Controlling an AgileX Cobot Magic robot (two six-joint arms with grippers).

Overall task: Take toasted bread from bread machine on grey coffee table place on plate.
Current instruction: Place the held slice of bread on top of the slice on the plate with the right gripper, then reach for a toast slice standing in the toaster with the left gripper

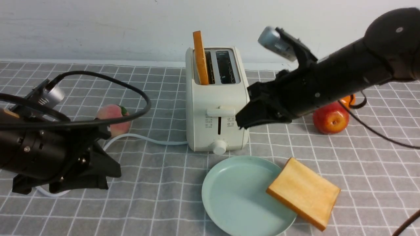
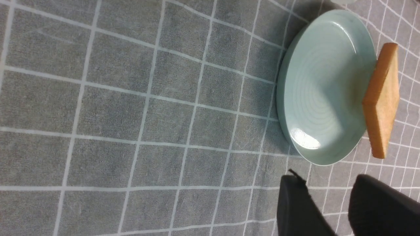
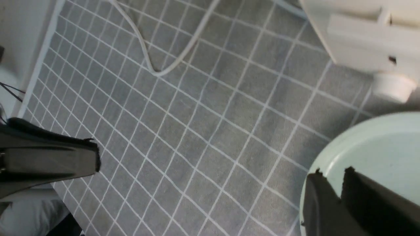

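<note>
Nearest, the plate sits on the worktop just in front of the toaster, probably so a slice has little way to travel. One slice of toast lies tilted across the plate's right rim, partly on it and partly hanging over the cloth, so that delivery looks only half good. Off to the left, the left tool hangs low and released, with cloth showing in its gap, seemingly parked clear. Farther in, the right tool hovers beside the toaster's lever and carries nothing. Its fingers stand close together, though I cannot tell whether they are fully clenched. The second slice stands upright in the left slot, proud enough to pinch from above.
</note>
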